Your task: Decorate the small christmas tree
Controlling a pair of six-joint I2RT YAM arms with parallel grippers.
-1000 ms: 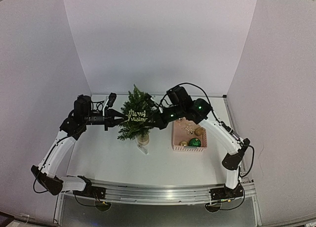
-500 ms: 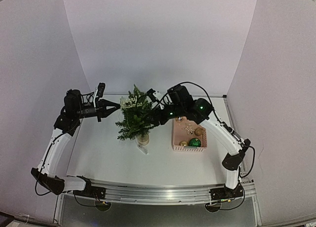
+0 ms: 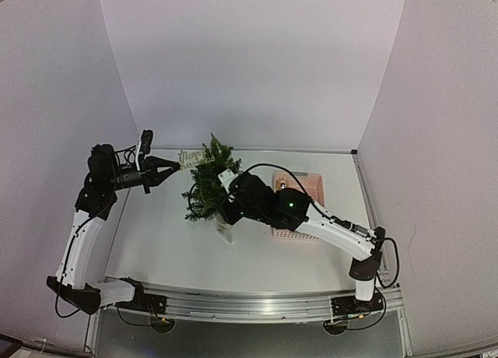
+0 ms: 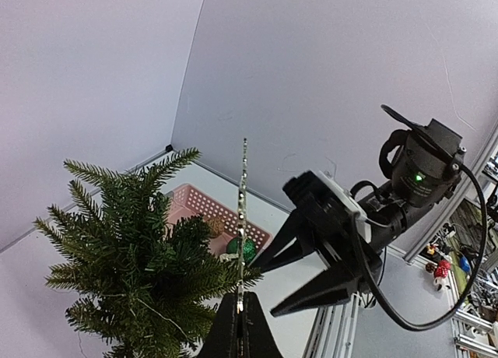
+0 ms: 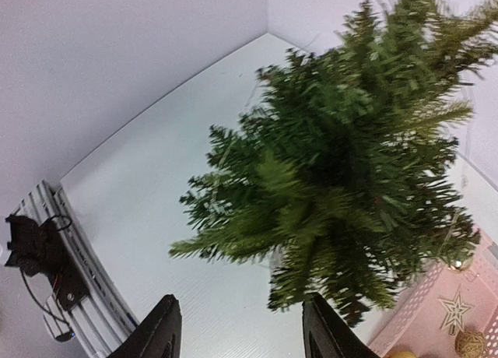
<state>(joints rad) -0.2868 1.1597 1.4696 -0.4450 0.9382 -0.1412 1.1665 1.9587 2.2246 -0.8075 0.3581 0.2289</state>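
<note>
Tree (image 3: 208, 185) on table (image 3: 159, 245); basket (image 3: 311, 188) right of it; sign (image 3: 189, 157) just left of treetop.

I see white worktop (image 3: 163, 249): small christmas tree (image 3: 208, 188) standing centre-left, pink basket (image 3: 311, 187) right, pale scrap (image 3: 225, 234) near tree base.

A robotics lab test cell: plain white panels (image 3: 257, 62) box in a white counter (image 3: 163, 249), and a metal rail (image 3: 249, 305) (black cables (image 3: 391, 258) trailing) anchors the robot arms (image 3: 78, 241) at its near edge.

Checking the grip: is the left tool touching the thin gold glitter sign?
Touching. The left wrist view shows the left tool shut on the lower edge of the thin gold glitter sign.
</note>
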